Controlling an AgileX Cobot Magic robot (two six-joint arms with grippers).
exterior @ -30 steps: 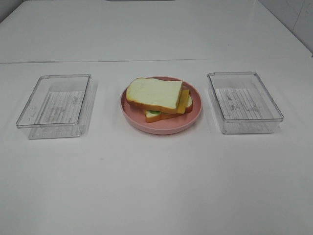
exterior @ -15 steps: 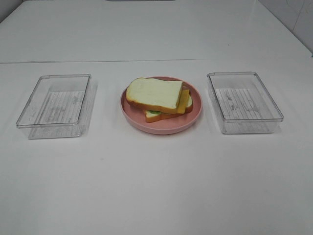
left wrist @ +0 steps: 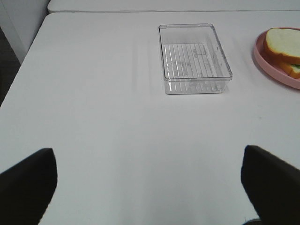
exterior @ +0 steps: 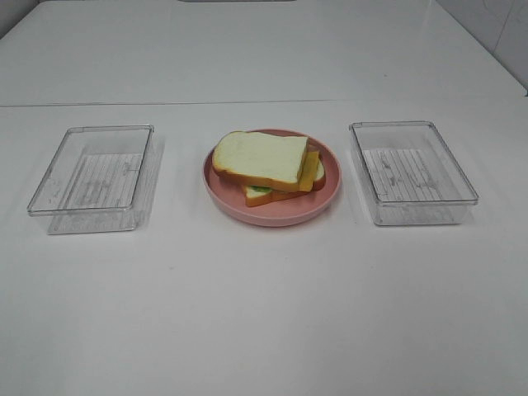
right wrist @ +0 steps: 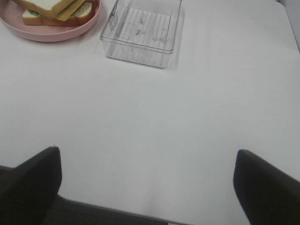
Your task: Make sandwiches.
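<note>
The sandwich lies stacked on a pink plate at the table's middle. A white bread slice with brown crust is on top, a yellow cheese square sticks out at its right, and a bit of green lettuce shows above the bottom slice. No arm appears in the exterior view. In the left wrist view my left gripper is open over bare table, well short of the sandwich. My right gripper is also open and empty, far from the sandwich.
An empty clear tray stands left of the plate and another empty clear tray stands right of it. The same trays show in the wrist views, the left tray and the right tray. The table's edge runs under my right gripper.
</note>
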